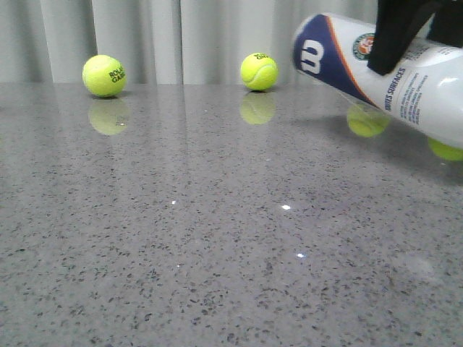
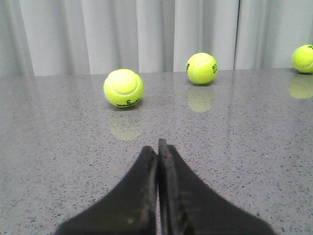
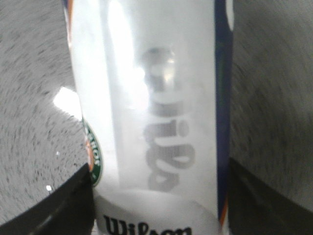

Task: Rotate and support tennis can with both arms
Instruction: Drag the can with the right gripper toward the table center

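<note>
Aloft at far right, the right gripper (image 1: 398, 43) clamps the tennis can (image 1: 376, 72), which is tilted nearly flat above the grey table (image 1: 217, 238). Meanwhile the left gripper (image 2: 158, 147) hangs low with jaws pressed together, facing tennis balls (image 2: 123, 88) before a pale curtain (image 2: 146, 34).

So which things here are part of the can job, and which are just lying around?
Part of the job:
- tennis can, tilted, held off the table
- right hand, shut on the can
- left hand, shut, holding nothing

Lying about:
- tennis balls on the table, e.g.
</note>
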Tool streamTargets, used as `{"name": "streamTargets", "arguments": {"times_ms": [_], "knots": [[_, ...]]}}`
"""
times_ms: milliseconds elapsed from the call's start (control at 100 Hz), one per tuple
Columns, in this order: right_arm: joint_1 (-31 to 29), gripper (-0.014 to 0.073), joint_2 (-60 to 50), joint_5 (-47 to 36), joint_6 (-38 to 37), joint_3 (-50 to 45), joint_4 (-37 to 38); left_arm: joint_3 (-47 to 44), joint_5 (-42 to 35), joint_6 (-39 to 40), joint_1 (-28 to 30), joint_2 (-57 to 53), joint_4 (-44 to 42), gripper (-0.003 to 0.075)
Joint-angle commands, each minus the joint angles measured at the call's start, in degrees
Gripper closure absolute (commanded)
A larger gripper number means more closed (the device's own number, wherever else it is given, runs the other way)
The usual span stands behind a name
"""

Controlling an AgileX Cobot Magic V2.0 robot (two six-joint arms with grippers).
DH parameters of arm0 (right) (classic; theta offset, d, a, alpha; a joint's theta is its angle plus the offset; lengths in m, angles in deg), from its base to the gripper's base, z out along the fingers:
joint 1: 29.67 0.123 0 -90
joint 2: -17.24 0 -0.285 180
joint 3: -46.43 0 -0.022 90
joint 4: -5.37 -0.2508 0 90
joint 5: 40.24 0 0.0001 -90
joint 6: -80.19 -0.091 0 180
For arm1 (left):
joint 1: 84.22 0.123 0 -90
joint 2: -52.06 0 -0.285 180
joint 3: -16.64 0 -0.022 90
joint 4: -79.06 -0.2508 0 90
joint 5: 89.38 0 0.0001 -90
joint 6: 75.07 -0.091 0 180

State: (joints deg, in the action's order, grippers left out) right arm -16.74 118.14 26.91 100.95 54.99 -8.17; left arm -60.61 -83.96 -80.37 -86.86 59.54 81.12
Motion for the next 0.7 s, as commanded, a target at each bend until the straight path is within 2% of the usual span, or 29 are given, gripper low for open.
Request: {"name": "streamTargets", "arguments": {"times_ms": [0, 150, 290, 410, 570, 690], "knots": [[4.37, 0.0449, -2.27, -2.62, 12.34, 2.26, 2.38, -2.56, -4.37, 0.03, -0.10, -1.80, 0.54, 0.0739], [10.04, 0.0449, -1.48, -5.42, 28.46, 2.26, 4.00, -2.56, -4.37, 0.03, -0.10, -1.80, 0.54, 0.0739], [13.08, 0.0449, 0.48, -6.38, 37.82, 2.26, 4.00, -2.56, -4.37, 0.03, -0.10, -1.80, 0.54, 0.0739], [14.33, 0.0449, 2.39, -6.59, 41.05, 2.26, 4.00, -2.56, -4.37, 0.03, -0.10, -1.80, 0.54, 0.0739], [14.56, 0.0447, 4.05, -6.72, 41.15, 2.26, 4.06, -2.56, -4.37, 0.03, -0.10, -1.80, 0.54, 0.0739], [14.56, 0.0389, 4.41, -7.44, 41.15, 2.26, 4.07, -2.56, -4.37, 0.03, -0.10, -1.80, 0.54, 0.0739]]}}
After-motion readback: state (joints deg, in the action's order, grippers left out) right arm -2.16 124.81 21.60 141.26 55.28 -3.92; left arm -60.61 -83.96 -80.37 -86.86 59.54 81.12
